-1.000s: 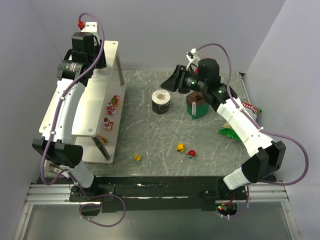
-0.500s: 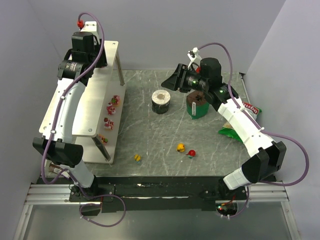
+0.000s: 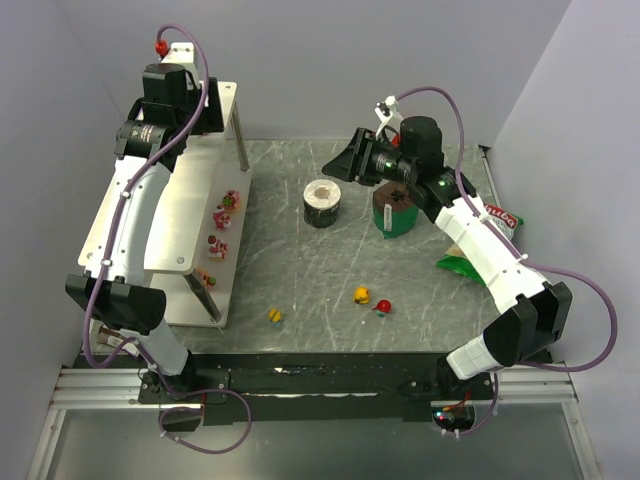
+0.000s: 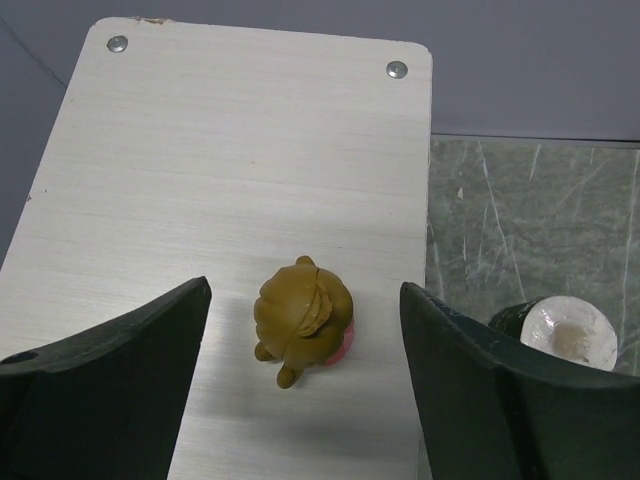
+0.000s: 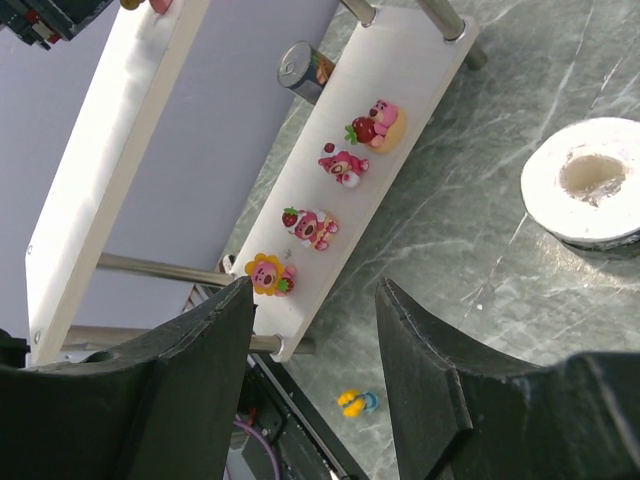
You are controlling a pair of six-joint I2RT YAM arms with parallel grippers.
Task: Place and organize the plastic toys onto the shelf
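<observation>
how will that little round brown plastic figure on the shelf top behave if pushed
The round brown plastic figure looks top-heavy on tiny feet, so it probably tips or rolls. Being small, likely light. The smooth white shelf top may let it slide.

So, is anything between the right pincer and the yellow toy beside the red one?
Nothing visible. The right pincer hangs open; the yellow toy lies on the table nearer the bases. The white-topped cup and green cup flank the path without blocking it.
</observation>
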